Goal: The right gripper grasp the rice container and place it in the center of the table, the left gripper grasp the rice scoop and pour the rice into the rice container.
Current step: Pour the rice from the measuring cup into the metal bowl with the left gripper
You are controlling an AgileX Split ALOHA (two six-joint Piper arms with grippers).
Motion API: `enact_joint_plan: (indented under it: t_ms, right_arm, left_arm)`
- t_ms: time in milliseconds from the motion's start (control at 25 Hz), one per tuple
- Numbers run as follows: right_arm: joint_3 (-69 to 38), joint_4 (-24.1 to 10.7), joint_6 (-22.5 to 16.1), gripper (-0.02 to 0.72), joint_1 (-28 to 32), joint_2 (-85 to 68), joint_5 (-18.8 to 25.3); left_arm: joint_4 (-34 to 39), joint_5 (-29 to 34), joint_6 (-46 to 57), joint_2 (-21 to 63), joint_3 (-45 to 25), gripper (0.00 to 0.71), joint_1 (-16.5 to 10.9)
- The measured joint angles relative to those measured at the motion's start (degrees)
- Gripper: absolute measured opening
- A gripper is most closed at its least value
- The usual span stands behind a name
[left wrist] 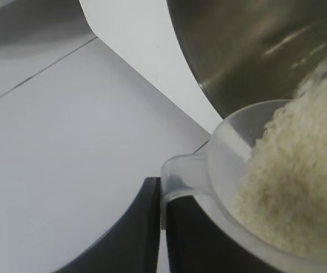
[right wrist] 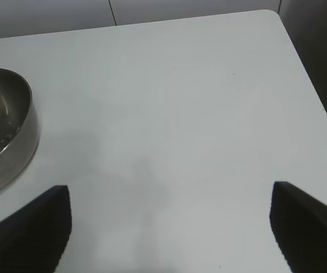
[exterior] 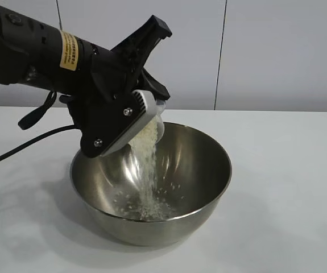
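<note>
Rice [exterior: 148, 170] stream, exterior and left wrist views only

Plain white table [exterior: 288, 187], steel rice container [exterior: 200, 170] resting on it (shiny inside)

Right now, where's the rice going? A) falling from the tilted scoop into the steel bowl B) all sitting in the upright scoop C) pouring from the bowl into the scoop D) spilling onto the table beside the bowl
A: the left gripper holds the rice scoop tipped over the rice container, and a stream of rice falls to its bottom.
</note>
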State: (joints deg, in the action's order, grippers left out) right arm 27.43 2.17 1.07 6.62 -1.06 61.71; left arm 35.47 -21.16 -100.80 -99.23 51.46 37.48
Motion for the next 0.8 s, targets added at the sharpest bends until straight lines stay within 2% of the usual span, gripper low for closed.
enact_joint_plan:
  t_ms: [160,800]
  right_arm:
    - [0.0,0.0,0.0,0.650,0.0,0.0,0.0]
    - [0.0,0.0,0.0,0.650,0.0,0.0,-0.1]
  left_arm:
    - [1.0,-0.1,-4.0,0.0,0.6,0.013,0.0]
    - [5.8,-0.3,-4.5,0.0,0.7,0.012,0.1]
